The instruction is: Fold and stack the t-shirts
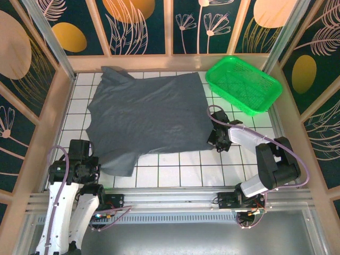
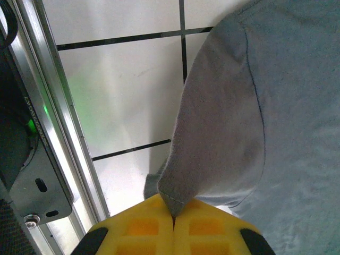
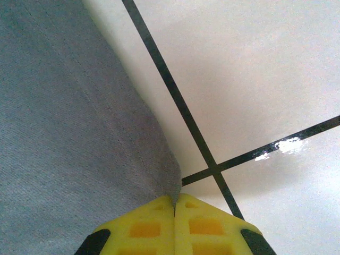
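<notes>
One t-shirt (image 1: 149,117) lies spread beside green basket (image 1: 244,82)

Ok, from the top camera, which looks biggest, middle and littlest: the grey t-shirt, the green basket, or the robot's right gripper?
1. Biggest: the t-shirt, spread across the table.
2. Middle: the green basket.
3. Littlest: the right gripper, at the shirt's edge.

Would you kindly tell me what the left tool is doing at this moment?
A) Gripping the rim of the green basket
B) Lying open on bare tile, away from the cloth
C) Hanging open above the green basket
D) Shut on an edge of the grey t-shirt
D: in the left wrist view the left tool has its yellow fingers pressed together, with an edge of the t-shirt pinched between them.
</notes>
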`<move>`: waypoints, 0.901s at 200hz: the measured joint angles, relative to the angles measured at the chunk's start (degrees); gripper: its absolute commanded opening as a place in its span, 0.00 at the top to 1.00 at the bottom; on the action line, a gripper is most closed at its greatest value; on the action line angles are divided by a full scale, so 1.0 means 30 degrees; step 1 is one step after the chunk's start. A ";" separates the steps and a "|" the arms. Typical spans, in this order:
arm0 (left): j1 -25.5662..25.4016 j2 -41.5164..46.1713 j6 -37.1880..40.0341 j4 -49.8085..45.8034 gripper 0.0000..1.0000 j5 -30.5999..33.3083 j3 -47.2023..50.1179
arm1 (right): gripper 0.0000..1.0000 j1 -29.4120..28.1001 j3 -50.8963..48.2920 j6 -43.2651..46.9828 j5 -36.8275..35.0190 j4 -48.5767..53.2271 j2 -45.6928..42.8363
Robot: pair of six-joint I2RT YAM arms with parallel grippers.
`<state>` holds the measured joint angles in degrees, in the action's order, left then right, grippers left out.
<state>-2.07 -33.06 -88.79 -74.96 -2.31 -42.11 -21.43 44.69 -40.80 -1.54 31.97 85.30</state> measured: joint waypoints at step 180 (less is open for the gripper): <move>0.0000 -1.1242 0.7380 1.3151 1.00 0.0240 -0.5377 | 1.00 0.0743 0.8080 -0.0248 0.1537 0.0692 0.4058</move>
<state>-2.07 -66.78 -66.65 -35.51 -1.58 -58.24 -19.20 68.93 -41.54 3.07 34.04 97.47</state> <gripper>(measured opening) 0.061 0.053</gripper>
